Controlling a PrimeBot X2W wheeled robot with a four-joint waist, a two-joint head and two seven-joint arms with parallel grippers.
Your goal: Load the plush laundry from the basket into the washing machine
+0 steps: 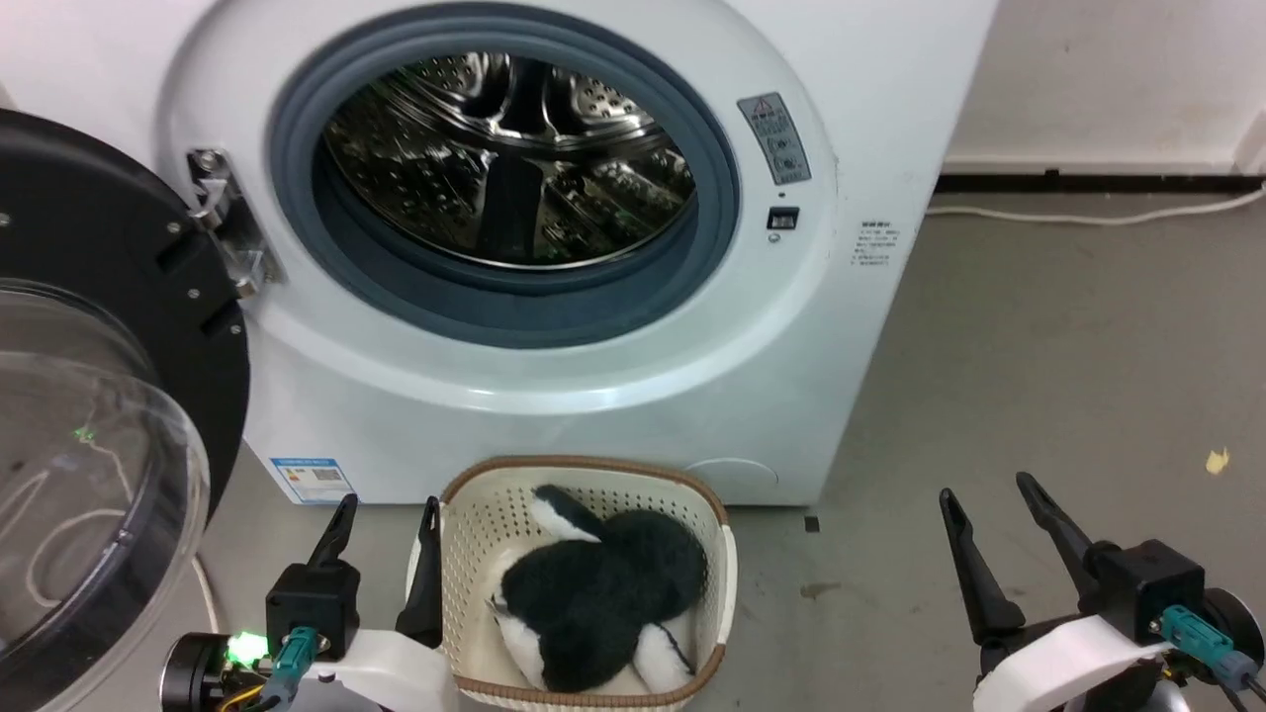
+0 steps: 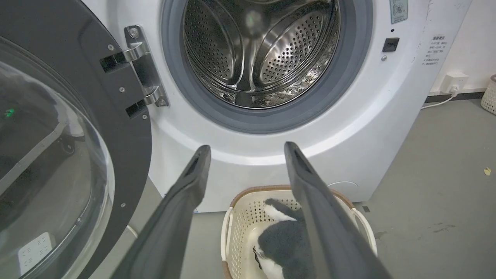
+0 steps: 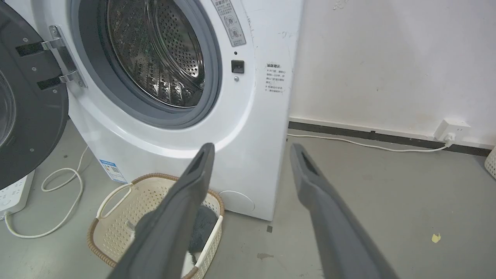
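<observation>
The black and white plush laundry [image 1: 598,598] lies curled in the cream basket [image 1: 719,583] on the floor before the washing machine [image 1: 554,366]. The door [image 1: 109,396] hangs wide to the left and the steel drum [image 1: 509,158] holds nothing. My left gripper [image 1: 388,517] stands open just left of the basket, its right finger close to the basket's wall. My right gripper [image 1: 989,497] is open over bare floor well right of the basket. In the left wrist view, the plush [image 2: 285,242] and basket [image 2: 242,217] show below my open gripper [image 2: 246,149]. The right wrist view has the basket [image 3: 116,217] behind my open gripper [image 3: 252,149].
A white cable [image 3: 58,201] and a power strip [image 3: 13,193] lie on the floor under the open door. Another cable [image 1: 1098,215] runs along the wall to a socket [image 3: 451,130]. A yellow scrap [image 1: 1217,460] lies on the grey floor at right.
</observation>
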